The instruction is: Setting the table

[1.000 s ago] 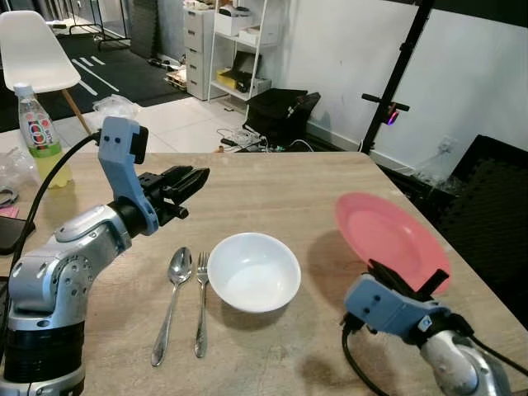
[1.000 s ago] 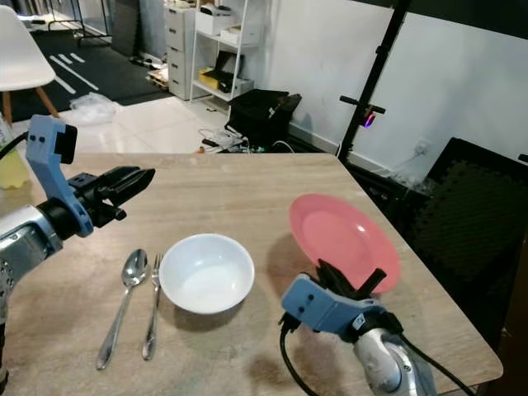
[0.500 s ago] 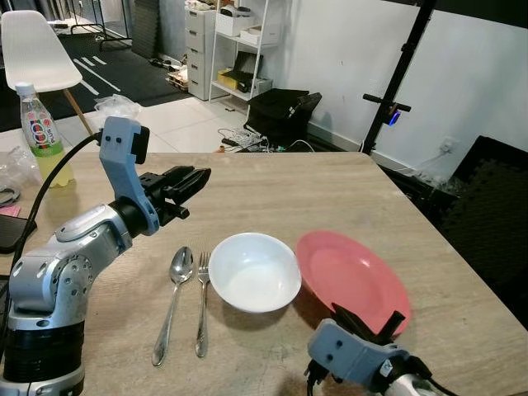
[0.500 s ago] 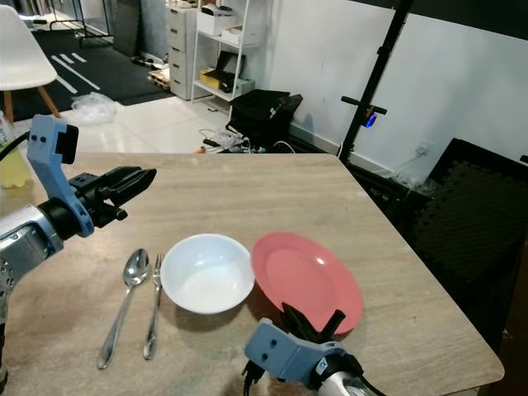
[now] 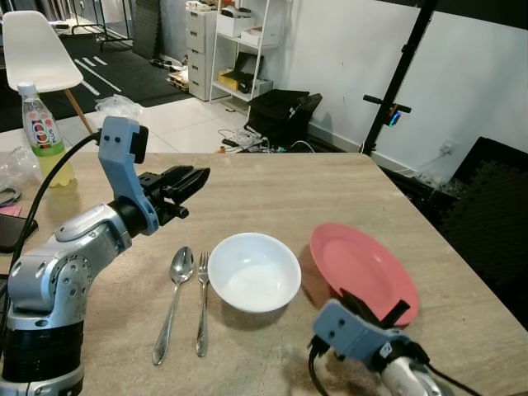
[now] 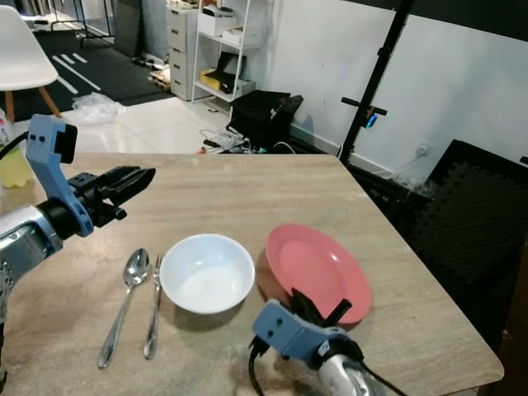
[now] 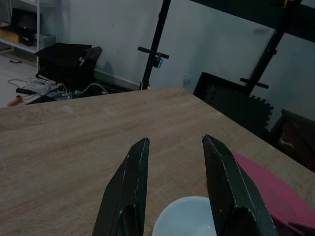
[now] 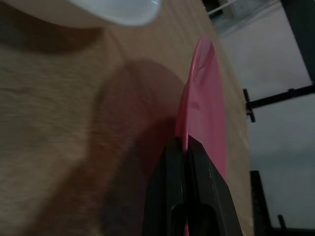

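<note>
Shifted slightly rightward, the pink plate (image 5: 361, 269) stays pinched at its rim by the right gripper (image 8: 185, 147) (near edge hidden behind it); left gripper (image 7: 173, 162) hovers, fingers apart.

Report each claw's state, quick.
Left claw: open, empty, held above the wooden table.
Right claw: shut on the rim of the round pink plastic plate, beside the white bowl.
</note>
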